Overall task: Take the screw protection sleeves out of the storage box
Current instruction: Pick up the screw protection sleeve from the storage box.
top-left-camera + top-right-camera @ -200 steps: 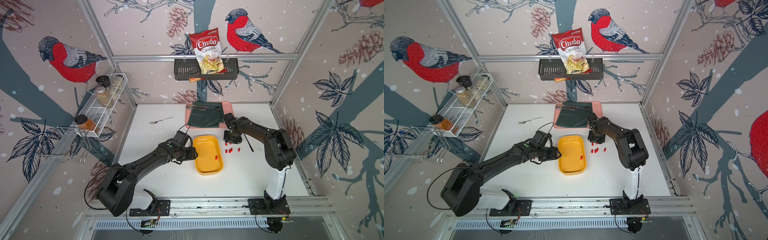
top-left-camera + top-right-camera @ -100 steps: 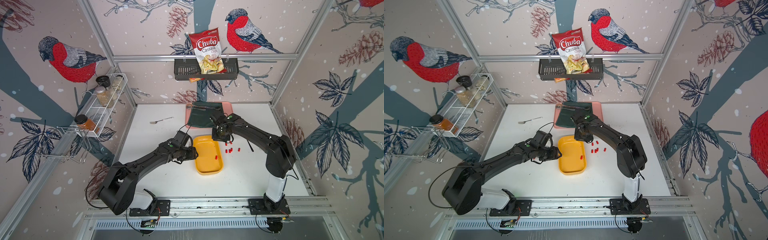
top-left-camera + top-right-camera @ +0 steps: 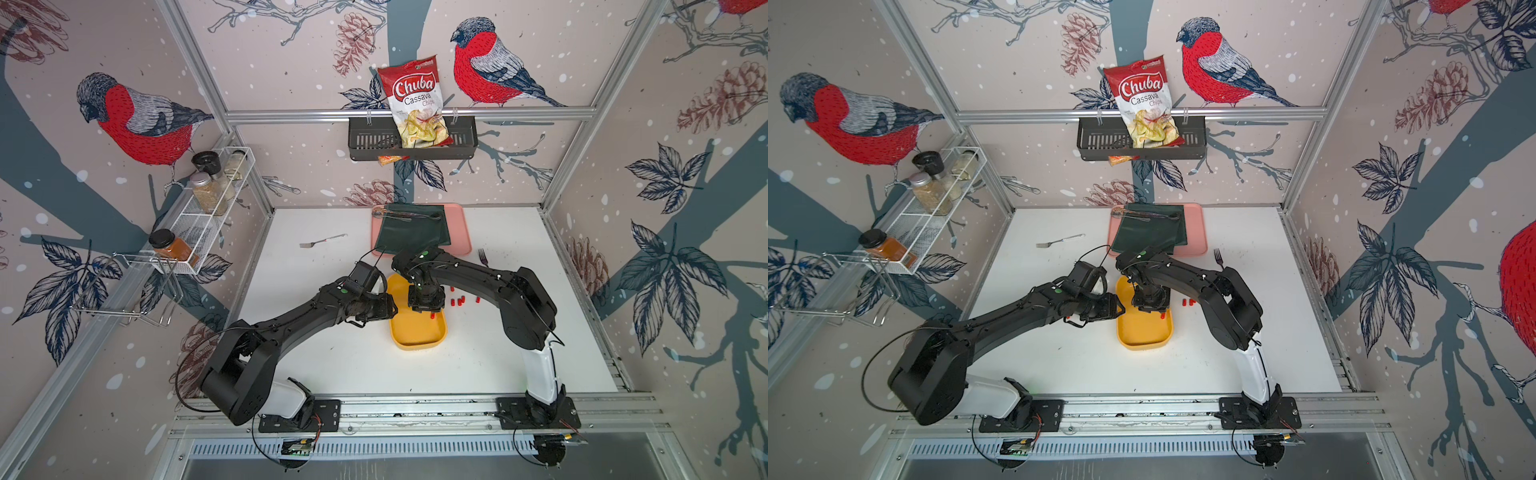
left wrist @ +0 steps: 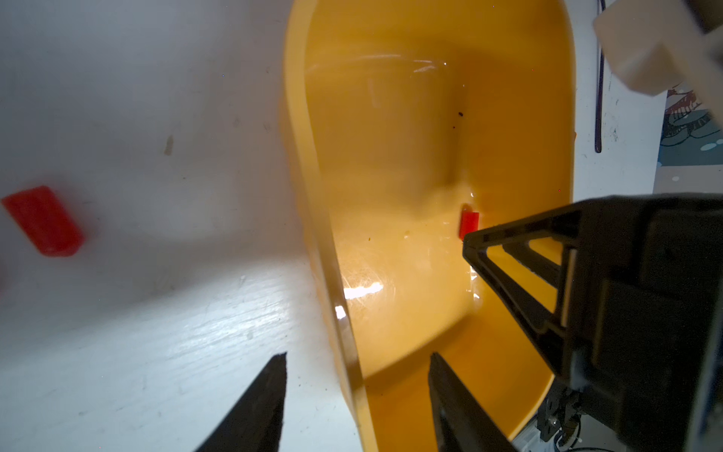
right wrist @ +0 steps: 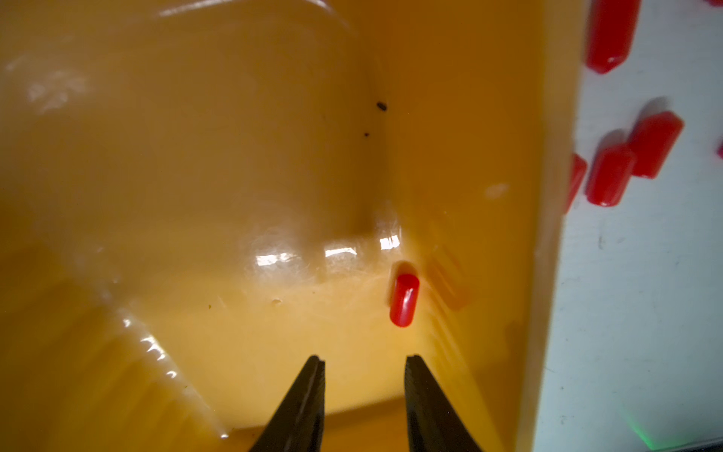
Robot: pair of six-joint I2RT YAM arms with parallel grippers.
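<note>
The yellow storage box (image 3: 417, 332) (image 3: 1144, 332) lies mid-table. One red screw protection sleeve (image 3: 432, 316) (image 3: 1162, 316) (image 5: 404, 299) (image 4: 468, 225) lies inside it by the right wall. Several more sleeves (image 3: 459, 300) (image 3: 1187, 302) (image 5: 610, 176) lie on the table right of the box. Another sleeve (image 4: 43, 219) lies on the table left of it. My left gripper (image 3: 390, 307) (image 4: 358, 356) is open, its fingers straddling the box's left wall (image 4: 313, 195) without touching. My right gripper (image 3: 424, 305) (image 5: 364, 358) hangs open and empty over the box floor, just short of the sleeve inside.
A pink tray (image 3: 459, 224) with a green cloth (image 3: 411, 232) and tongs sits behind the box. A fork (image 3: 483, 257) lies to its right, a small utensil (image 3: 322, 241) to its left. A black basket (image 3: 365, 141) with a chips bag hangs on the back wall.
My right gripper has swung left from the sleeves on the table to above the box interior. The left arm has stayed at the box's left wall.
</note>
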